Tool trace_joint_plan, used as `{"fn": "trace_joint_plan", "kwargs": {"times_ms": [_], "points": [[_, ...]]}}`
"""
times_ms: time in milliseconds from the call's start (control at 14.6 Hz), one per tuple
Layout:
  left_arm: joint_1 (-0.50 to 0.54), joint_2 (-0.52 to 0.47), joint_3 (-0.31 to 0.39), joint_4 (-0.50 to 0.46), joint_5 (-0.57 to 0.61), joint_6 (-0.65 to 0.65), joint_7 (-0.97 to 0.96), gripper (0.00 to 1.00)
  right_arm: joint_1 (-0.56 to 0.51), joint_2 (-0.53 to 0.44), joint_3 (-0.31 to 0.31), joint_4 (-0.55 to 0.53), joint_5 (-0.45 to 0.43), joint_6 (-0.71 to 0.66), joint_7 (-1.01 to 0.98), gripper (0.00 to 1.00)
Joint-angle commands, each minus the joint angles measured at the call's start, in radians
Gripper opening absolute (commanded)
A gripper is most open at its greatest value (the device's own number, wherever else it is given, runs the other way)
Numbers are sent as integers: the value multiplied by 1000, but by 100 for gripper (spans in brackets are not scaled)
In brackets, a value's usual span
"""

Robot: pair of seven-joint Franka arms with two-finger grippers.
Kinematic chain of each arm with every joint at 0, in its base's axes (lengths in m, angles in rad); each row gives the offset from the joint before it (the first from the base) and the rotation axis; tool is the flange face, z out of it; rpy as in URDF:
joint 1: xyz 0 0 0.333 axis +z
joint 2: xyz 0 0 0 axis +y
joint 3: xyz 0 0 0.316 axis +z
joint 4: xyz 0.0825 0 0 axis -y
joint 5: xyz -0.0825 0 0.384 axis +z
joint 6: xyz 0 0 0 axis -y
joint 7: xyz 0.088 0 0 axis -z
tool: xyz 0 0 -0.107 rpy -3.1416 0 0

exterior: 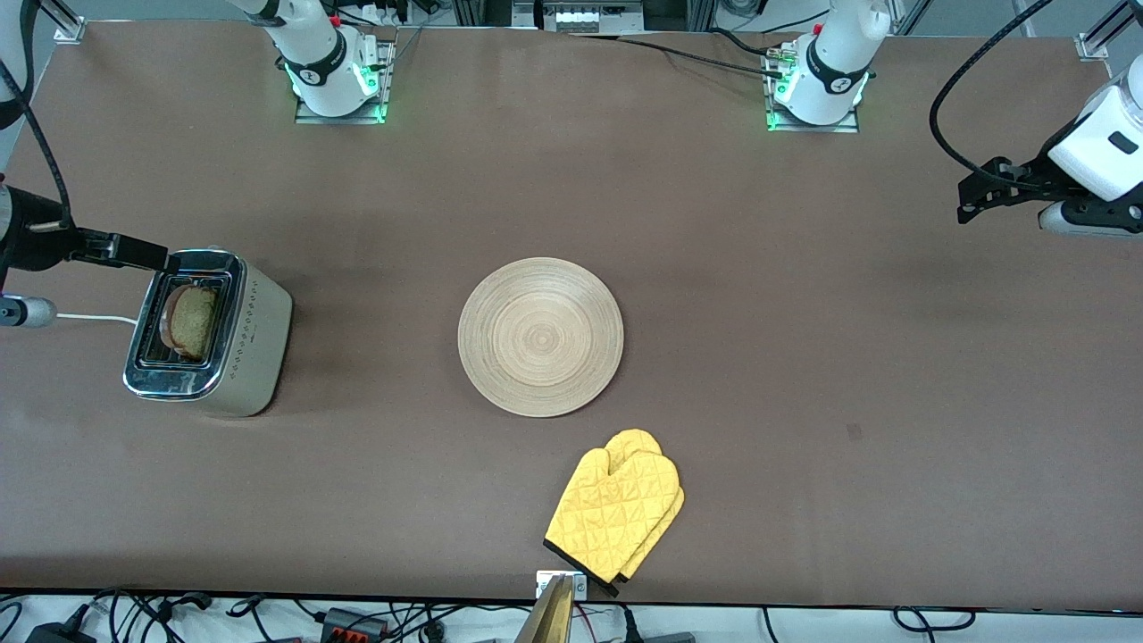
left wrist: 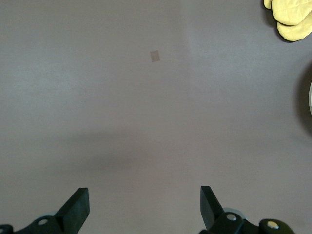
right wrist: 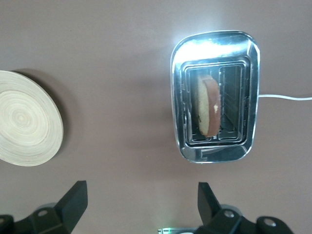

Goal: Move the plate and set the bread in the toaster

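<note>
Robotics lab, not a kitchen — two arm bases (exterior: 339,76) (exterior: 817,85) bolted to plates on a brown-covered table (exterior: 804,313), green status lights on. Aluminium framing (exterior: 62,22) at the corners, cables (exterior: 357,621) and power bricks strewn along the near edge. Toaster (exterior: 210,335), plate (exterior: 540,337) and mitt (exterior: 616,513) read as props — staged test bench.

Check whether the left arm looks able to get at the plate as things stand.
Probably yes. The left hand hangs open and empty over bare table toward its own end. Nothing stands between it and the plate; the yellow oven mitt lies nearer the front camera, off that path.
</note>
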Motion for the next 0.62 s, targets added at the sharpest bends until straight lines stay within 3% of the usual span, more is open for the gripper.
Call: {"fn": "trace_joint_plan", "kwargs": {"times_ms": [0, 137, 206, 549], "points": [[4, -13, 0, 6, -10, -19, 6, 100, -107, -9, 99, -6, -2, -5, -24, 100], [1, -13, -2, 9, -10, -19, 4, 100, -326, -22, 341, -20, -80, 0, -22, 100], [0, -12, -2, 10, -12, -19, 4, 100, -371, -19, 414, -19, -138, 3, -24, 100], [0, -12, 0, 10, -12, -16, 4, 100, -366, -19, 427, -22, -177, 1, -21, 100]]}}
